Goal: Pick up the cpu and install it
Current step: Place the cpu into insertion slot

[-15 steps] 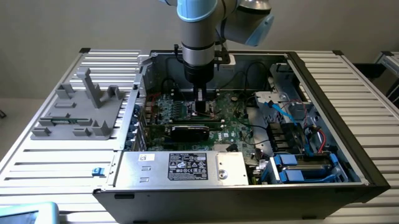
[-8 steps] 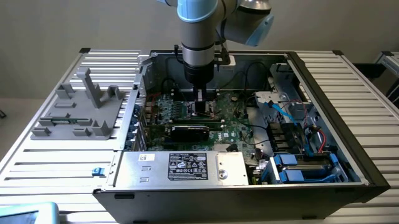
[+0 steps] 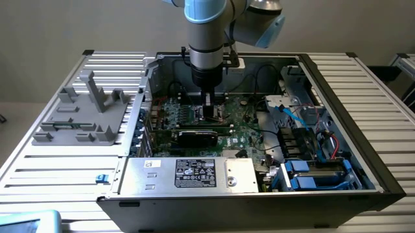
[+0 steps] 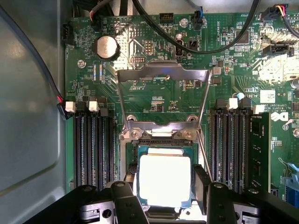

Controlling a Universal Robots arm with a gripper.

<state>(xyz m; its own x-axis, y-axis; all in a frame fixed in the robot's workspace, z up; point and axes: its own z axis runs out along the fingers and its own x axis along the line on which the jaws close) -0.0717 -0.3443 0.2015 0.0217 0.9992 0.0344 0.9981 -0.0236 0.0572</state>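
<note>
Cpu (image 4: 163,172) over open socket (image 4: 131,169) on green board (image 4: 84,88), hinged frame (image 4: 161,74) raised. Gripper (image 4: 166,201) pinches two opposite edges (pads hug sides). Judged light, stiff, slick-topped, fragile underneath; hold edges only.

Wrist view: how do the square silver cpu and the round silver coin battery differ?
The square silver-topped cpu has corners; the round silver coin battery has none. The cpu looks larger than the battery. The cpu lies beside the grey metal frame; the battery sits apart from it. Both are shiny.
</note>
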